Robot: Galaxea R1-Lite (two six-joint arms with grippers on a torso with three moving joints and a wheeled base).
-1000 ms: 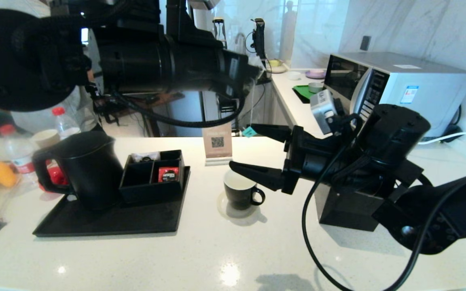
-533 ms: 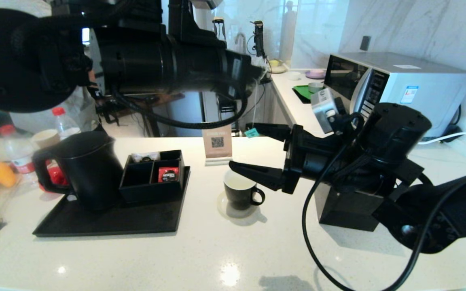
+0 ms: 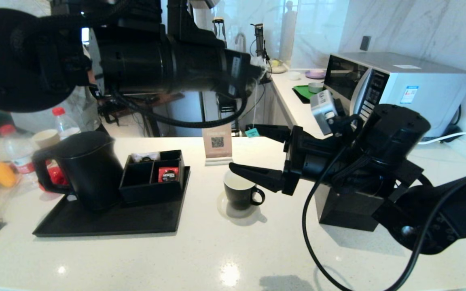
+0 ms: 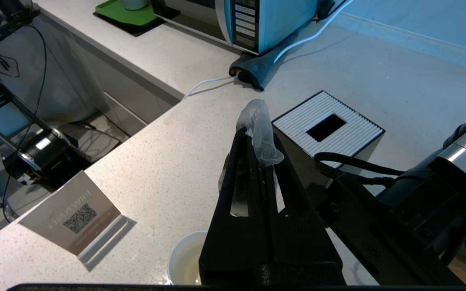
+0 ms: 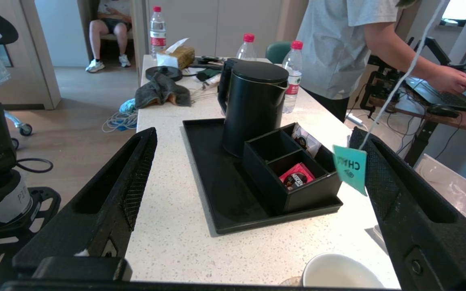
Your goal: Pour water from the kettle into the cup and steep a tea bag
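The biggest risk, as I judge it, sits with the right gripper (image 3: 253, 155): its fingers are spread wide and grasp nothing, poised just above and beside the cup (image 3: 239, 195), while the green tag (image 5: 350, 167) of the tea bag dangles on its string close against one finger. If those fingers clench a little off, they could miss the tag or snag the string and jerk the bag out of the other arm's hold. Next, the left gripper (image 4: 253, 141), raised high over the desk (image 3: 217, 250), has its fingers clenched on the gauzy tea bag (image 4: 259, 129); only part of the mesh is pinched, so a tug on the string might tear it free or drop it onto the desk rather than into the cup. A smaller worry is the cup itself, standing on its coaster between the black tray (image 3: 107, 220) and the tissue box (image 4: 326, 127): a low pass by the right fingers could knock it. The kettle (image 3: 83, 171) stands on the tray, well apart from both arms. Compared with a second ago almost nothing differs: both arms hold place and the tag has barely swung.
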